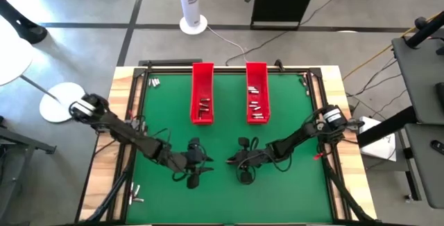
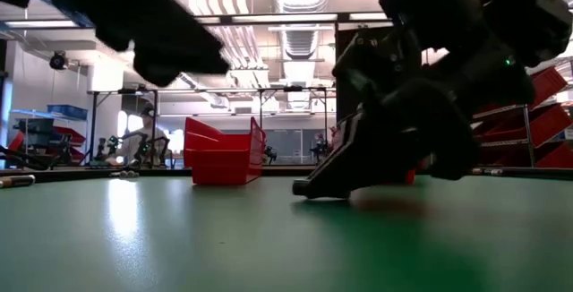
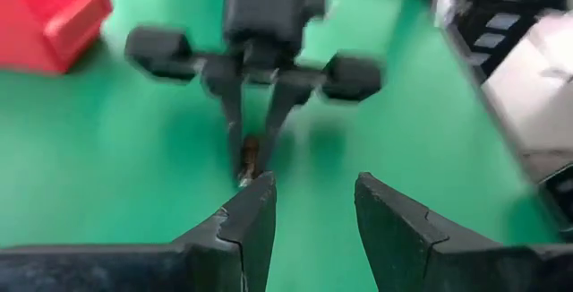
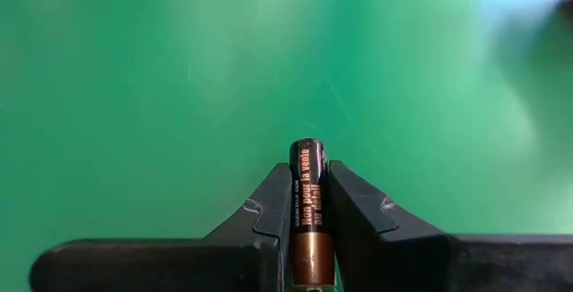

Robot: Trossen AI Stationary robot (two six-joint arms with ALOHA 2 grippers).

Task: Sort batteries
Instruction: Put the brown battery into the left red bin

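A grey concrete floor and a white fan (image 1: 191, 4) lay beyond the green mat (image 1: 222, 191). The left gripper (image 3: 312, 216) hovered low with its fingers apart, holding nothing. Two red trays (image 1: 202, 91) held batteries (image 1: 257, 108). The right gripper (image 4: 309, 204) clamped a battery (image 4: 306, 204) just above the mat.

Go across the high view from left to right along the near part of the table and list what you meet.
Loose batteries at the table's left edge → left gripper, fingers apart, holding nothing → right gripper, shut on a battery, as the right wrist view shows.
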